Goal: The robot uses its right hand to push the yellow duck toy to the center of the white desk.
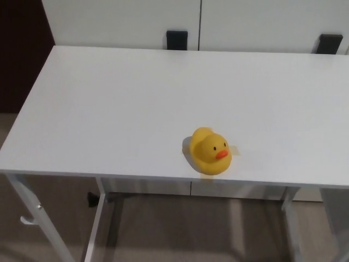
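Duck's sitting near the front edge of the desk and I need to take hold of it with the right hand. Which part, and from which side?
Take the yellow duck around its round body, below the head, coming from the robot's right. It stands upright with its orange beak toward the front edge of the white desk, so its flanks are free. Neither hand is in view.
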Motion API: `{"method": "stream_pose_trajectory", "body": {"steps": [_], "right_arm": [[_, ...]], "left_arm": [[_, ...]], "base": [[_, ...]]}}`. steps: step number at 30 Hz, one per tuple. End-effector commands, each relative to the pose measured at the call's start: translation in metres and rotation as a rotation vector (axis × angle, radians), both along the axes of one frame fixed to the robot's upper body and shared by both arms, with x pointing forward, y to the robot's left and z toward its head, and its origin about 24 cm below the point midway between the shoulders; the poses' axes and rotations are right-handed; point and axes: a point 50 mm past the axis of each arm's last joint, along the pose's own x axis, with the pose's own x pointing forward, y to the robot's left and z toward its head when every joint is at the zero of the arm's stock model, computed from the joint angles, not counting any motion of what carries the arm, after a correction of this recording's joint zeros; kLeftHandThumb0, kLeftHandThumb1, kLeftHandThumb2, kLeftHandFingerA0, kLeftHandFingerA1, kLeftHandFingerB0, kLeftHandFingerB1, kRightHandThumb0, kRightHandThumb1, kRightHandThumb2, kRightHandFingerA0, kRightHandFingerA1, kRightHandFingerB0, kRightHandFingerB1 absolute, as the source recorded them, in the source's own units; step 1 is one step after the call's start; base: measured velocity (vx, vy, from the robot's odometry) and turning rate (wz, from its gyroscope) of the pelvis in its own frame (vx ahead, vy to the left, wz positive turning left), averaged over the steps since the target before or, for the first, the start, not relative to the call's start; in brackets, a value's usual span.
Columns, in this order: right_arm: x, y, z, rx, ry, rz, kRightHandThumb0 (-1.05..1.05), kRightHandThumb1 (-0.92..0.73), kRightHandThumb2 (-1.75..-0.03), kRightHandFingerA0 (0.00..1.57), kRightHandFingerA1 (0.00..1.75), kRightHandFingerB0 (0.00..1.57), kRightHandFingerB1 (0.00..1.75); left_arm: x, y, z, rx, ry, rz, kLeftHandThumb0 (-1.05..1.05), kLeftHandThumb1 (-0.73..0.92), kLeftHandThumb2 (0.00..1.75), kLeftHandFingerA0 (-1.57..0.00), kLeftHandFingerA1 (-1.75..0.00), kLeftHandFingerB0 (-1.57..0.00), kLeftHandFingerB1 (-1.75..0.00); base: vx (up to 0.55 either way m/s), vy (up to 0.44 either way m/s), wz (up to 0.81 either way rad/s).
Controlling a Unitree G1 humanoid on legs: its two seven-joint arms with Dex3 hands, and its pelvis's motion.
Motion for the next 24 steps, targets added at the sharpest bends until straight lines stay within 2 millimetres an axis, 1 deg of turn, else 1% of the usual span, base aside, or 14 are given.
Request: {"method": "stream_pose_trajectory", "body": {"steps": [1, 2, 3, 4, 6, 7, 10, 11, 13, 14, 15, 16, 17, 24], "right_arm": [[-0.124, -0.052, -0.013, 0.111, -0.013, -0.249, 0.1, -0.44, -1.11, 0.83, 0.47, 0.62, 0.44], [-0.124, -0.052, -0.013, 0.111, -0.013, -0.249, 0.1, -0.44, -1.11, 0.83, 0.47, 0.62, 0.44], [-0.134, -0.046, -0.025, 0.168, 0.11, -0.189, 0.09, -0.46, -1.02, 0.95, 0.5, 0.79, 0.49], [-0.137, -0.044, -0.031, 0.196, 0.187, -0.172, 0.08, -0.47, -0.98, 0.95, 0.53, 0.75, 0.49], [-0.14, -0.044, -0.037, 0.223, 0.267, -0.16, 0.08, -0.47, -0.98, 0.95, 0.53, 0.75, 0.49], [-0.142, -0.043, -0.04, 0.233, 0.313, -0.145, 0.06, -0.5, -0.92, 1.01, 0.54, 0.77, 0.5], [-0.144, -0.042, -0.042, 0.241, 0.35, -0.126, 0.06, -0.5, -0.92, 1.01, 0.54, 0.77, 0.5], [-0.127, -0.04, -0.05, 0.256, 0.361, -0.125, 0.01, -0.64, -0.88, 1.02, 0.65, 0.7, 0.52], [-0.104, -0.037, -0.057, 0.266, 0.37, -0.123, 0.0, -0.64, -0.85, 1.05, 0.7, 0.73, 0.53], [-0.099, -0.036, -0.058, 0.267, 0.373, -0.121, 0.0, -0.64, -0.85, 1.05, 0.7, 0.73, 0.53], [-0.099, -0.037, -0.058, 0.281, 0.367, -0.13, -0.01, -0.67, -0.8, 1.05, 0.71, 0.71, 0.54], [-0.099, -0.038, -0.058, 0.292, 0.361, -0.136, -0.01, -0.67, -0.8, 1.05, 0.71, 0.71, 0.54], [-0.099, -0.039, -0.058, 0.324, 0.34, -0.154, -0.02, -0.68, -0.79, 1.02, 0.7, 0.7, 0.53], [-0.091, -0.042, -0.055, 0.38, 0.296, -0.156, -0.08, -0.72, -0.75, 1.01, 0.7, 0.67, 0.53]], "left_arm": [[-0.011, 0.016, 0.006, 0.045, 0.042, 0.004, 0.27, -0.32, 1.2, -1.34, -0.91, -1.29, -0.86], [-0.011, 0.016, 0.006, 0.045, 0.042, 0.004, 0.27, -0.32, 1.2, -1.34, -0.91, -1.29, -0.86], [-0.009, 0.019, 0.009, 0.058, 0.034, 0.001, 0.26, -0.33, 1.22, -1.4, -0.91, -1.3, -0.85], [-0.009, 0.019, 0.008, 0.057, 0.028, 0.003, 0.38, -0.35, 1.34, -1.46, -0.86, -1.42, -0.81], [-0.009, 0.018, 0.008, 0.054, 0.022, 0.006, 0.38, -0.35, 1.34, -1.46, -0.86, -1.42, -0.81], [-0.01, 0.018, 0.007, 0.05, 0.022, 0.012, 0.25, -0.36, 1.25, -1.41, -0.91, -1.33, -0.87], [-0.01, 0.017, 0.007, 0.046, 0.023, 0.018, 0.25, -0.36, 1.25, -1.41, -0.91, -1.33, -0.87], [-0.011, 0.015, 0.006, 0.044, 0.023, 0.021, 0.29, -0.37, 1.32, -1.42, -0.86, -1.35, -0.83], [-0.012, 0.014, 0.005, 0.041, 0.026, 0.021, 0.23, -0.35, 1.26, -1.4, -0.88, -1.29, -0.85], [-0.012, 0.013, 0.004, 0.041, 0.028, 0.019, 0.23, -0.35, 1.26, -1.4, -0.88, -1.29, -0.85], [-0.011, 0.013, 0.004, 0.041, 0.024, 0.015, 0.29, -0.4, 1.34, -1.43, -0.89, -1.32, -0.84], [-0.01, 0.012, 0.004, 0.04, 0.02, 0.012, 0.29, -0.4, 1.34, -1.43, -0.89, -1.32, -0.84], [-0.009, 0.012, 0.004, 0.036, 0.015, 0.015, 0.38, -0.35, 1.34, -1.4, -0.87, -1.33, -0.82], [-0.004, 0.009, 0.004, 0.027, -0.002, 0.034, 0.31, -0.36, 1.31, -1.41, -0.87, -1.34, -0.83]], "base": [[0.0, 0.0, 0.0], [0.0, 0.0, 0.0], [0.0, 0.0, 0.0], [0.0, 0.0, 0.0], [0.0, 0.0, 0.0], [0.0, 0.0, 0.0], [0.0, 0.0, 0.0], [0.0, 0.0, 0.0], [0.0, 0.0, 0.0], [0.0, 0.003, -0.08], [0.0, 0.01, -0.11], [0.0, 0.01, -0.11], [0.0, 0.0, 0.0], [0.0, 0.002, 0.03]]}}
